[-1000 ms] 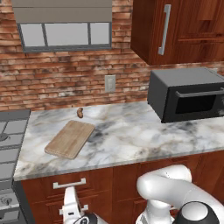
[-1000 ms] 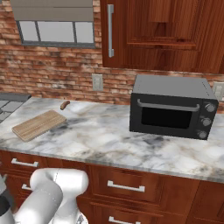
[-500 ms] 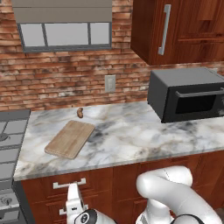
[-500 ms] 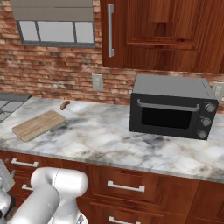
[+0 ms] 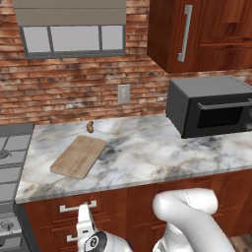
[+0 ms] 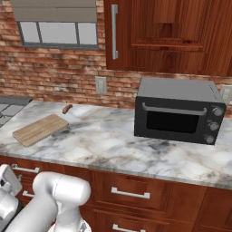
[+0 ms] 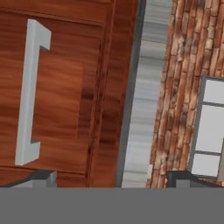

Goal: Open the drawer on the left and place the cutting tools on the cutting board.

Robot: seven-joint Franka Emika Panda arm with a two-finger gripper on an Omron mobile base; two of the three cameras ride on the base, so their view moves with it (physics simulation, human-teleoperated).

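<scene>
I had the gripper [image 5: 84, 216] low at the bottom left of the left base view, right in front of the drawer [image 5: 74, 210], whose front sat flush and closed under the worktop [image 5: 147, 147]. Its silver handle [image 5: 78, 207] ran across just behind the white hand. In the hand view I saw the handle [image 7: 29, 92] as a pale bar standing on end at the left of the frame, against the red-brown drawer front [image 7: 65, 87], with the worktop edge and the brick wall [image 7: 183, 65] to the right. The two dark fingertips [image 7: 41, 177] sat at the bottom corners, so the jaws were spread wide with nothing between them. The board [image 5: 78, 156] lay bare on the worktop at centre left, with a small brown object [image 5: 90, 127] near its far end. From the right base view the board [image 6: 41, 129] lay at the left and the microwave [image 6: 177, 110] at the right. I could not see the cutting tools.
</scene>
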